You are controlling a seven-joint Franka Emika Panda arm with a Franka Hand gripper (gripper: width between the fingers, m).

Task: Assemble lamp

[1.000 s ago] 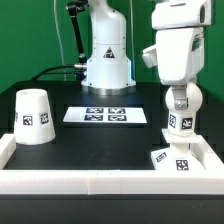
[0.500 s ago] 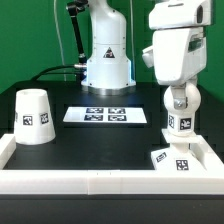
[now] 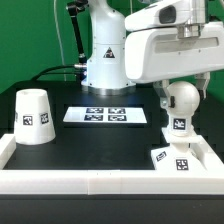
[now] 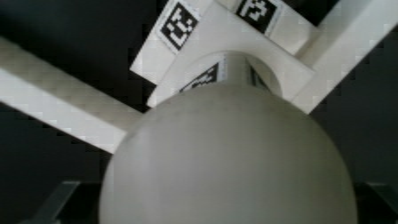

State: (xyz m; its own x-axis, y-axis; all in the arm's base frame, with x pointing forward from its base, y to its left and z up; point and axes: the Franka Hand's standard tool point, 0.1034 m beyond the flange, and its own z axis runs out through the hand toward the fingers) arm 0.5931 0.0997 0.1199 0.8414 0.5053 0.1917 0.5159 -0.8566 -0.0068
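The round bulb stands upright on its short tagged stem at the exterior view's right. My gripper comes down from above and is shut on the bulb's round top. In the wrist view the bulb fills the space between my dark fingers. Its stem points down at the flat square base. The base lies in the front right corner of the white rail. I cannot tell whether the stem touches it. The tapered shade stands at the left.
The marker board lies flat in the middle of the black table. A white rail runs along the front and sides. The arm's white pedestal stands at the back, with cables on its left.
My hand has turned about its upright axis and now shows its broad side in the exterior view. The bulb has turned with it and stayed in nearly the same place.
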